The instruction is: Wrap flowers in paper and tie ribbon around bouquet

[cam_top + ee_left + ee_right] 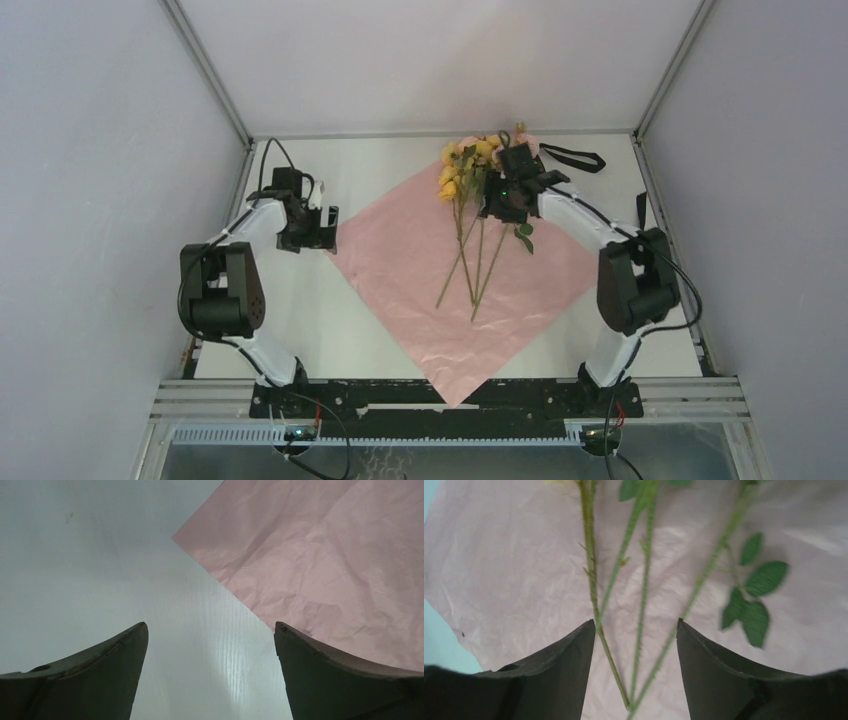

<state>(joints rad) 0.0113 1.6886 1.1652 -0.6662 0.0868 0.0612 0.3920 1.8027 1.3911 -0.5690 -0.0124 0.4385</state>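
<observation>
Showing ribbon [572, 157] top cam only, stems [590, 555] rt wrist

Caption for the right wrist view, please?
Open right gripper over thin green flower stems lying on a crinkled pink paper sheet.

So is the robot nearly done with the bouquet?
Not yet. Done: the paper lies flat, pink side up, with the flowers on it. In hand: nothing; left fingers and right fingers are open. To do: wrapping, then tying the ribbon, lying at the far edge.
</observation>
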